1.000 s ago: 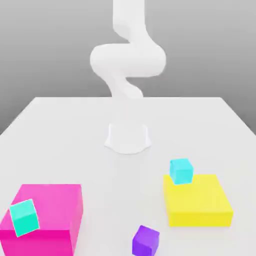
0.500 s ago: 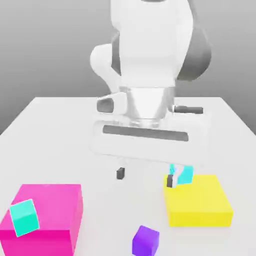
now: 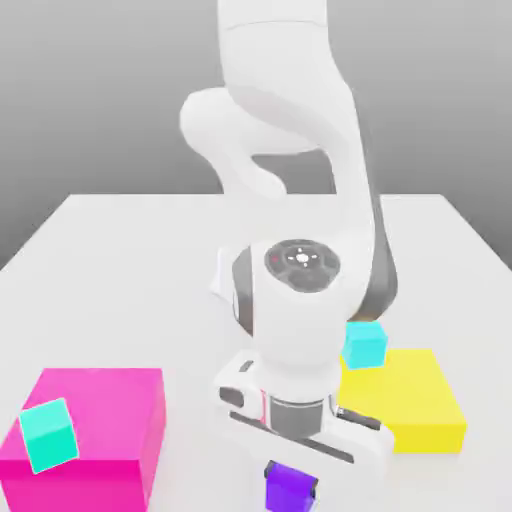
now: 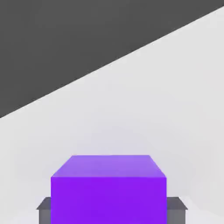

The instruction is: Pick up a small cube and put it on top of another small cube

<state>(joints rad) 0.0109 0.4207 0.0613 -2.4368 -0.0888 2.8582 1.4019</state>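
In the exterior view I am watching the white arm (image 3: pixel 300 200) bending down over the lower middle of the frame, with the tool (image 3: pixel 290 478) sitting low at the bottom edge. The tool is pinching the purple cube (image 3: pixel 290 490), which is showing just under the hand with a dark finger (image 3: pixel 270 470) pressing against its side. The cube is lying at the very bottom of the frame, on or just above the white tabletop (image 3: pixel 120 270); I cannot tell which. At the lower left, the mint cube (image 3: pixel 48 435) is resting tilted on the near edge of the big pink block (image 3: pixel 100 410). At the right, the yellow block (image 3: pixel 420 400) is lying flat behind the hand, and the sky-blue cube (image 3: pixel 365 343) is sitting at its far corner, partly covered by the arm.

In the hand view I am looking at the purple cube (image 4: pixel 108 188) filling the lower middle of the frame, with grey fingertips (image 4: pixel 43 210) poking out on both sides of it and touching it. Pale tabletop (image 4: pixel 175 87) is stretching beyond, and dark background is taking the upper left.
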